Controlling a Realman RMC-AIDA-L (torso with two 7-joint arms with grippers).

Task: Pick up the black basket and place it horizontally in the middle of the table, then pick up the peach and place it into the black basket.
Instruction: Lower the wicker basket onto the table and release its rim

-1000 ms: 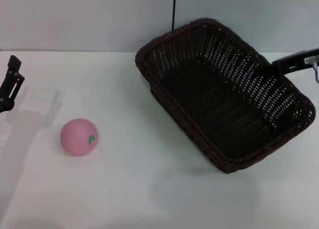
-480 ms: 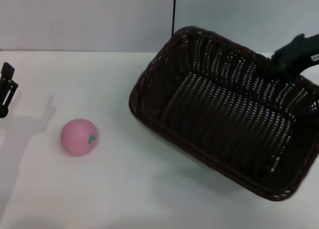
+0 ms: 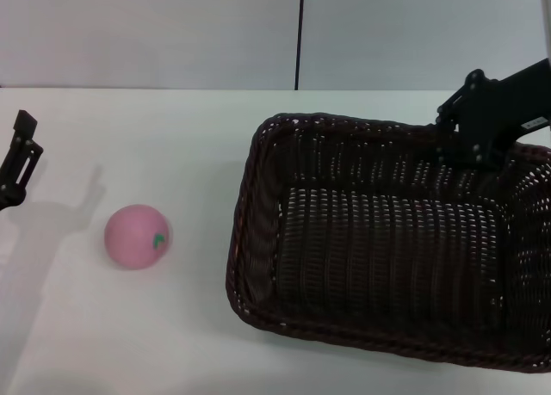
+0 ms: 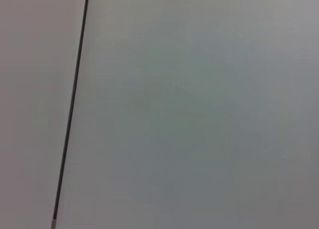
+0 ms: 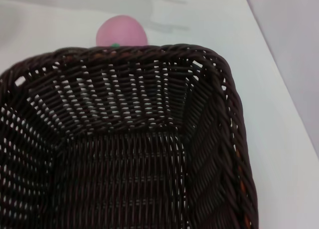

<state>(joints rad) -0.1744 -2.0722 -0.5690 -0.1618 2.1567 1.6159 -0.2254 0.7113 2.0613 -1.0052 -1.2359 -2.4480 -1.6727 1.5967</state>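
Note:
The black basket sits with its long side across the table, right of centre, its right end cut off by the picture's edge. My right gripper is shut on the basket's far rim. The right wrist view looks down into the empty basket. The pink peach lies on the table to the basket's left, apart from it; it also shows in the right wrist view just beyond the basket's rim. My left gripper hangs at the far left edge, left of the peach.
A pale wall with a dark vertical seam stands behind the table. The left wrist view shows only that wall and seam. Bare tabletop lies between the peach and the basket.
The basket has swung from a tilted diagonal pose to lying level and crosswise, nearer to me. My right gripper moved with it. The peach has not moved.

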